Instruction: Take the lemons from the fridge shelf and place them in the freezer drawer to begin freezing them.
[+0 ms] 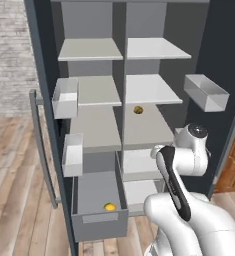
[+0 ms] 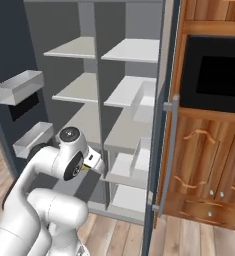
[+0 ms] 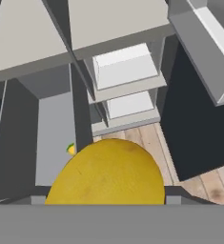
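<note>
Held lemon [image 3: 106, 174], fingers clamped on it, long axis lying across the hand view at 6 o'clock; second lemon [image 1: 109, 206] lay in the open freezer drawer [image 1: 100, 225].

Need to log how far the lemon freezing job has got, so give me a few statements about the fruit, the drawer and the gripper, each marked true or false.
1. The wide dark-grey freezer drawer with the flat front panel is pulled open. True.
2. That drawer holds nothing. False: one small round yellow drawer lemon lies on its floor.
3. A small yellow shelf lemon sits on a pale grey fridge shelf. True.
4. The two-finger gripper is empty. False: the hand view shows a yellow held lemon right between its fingers.
</note>
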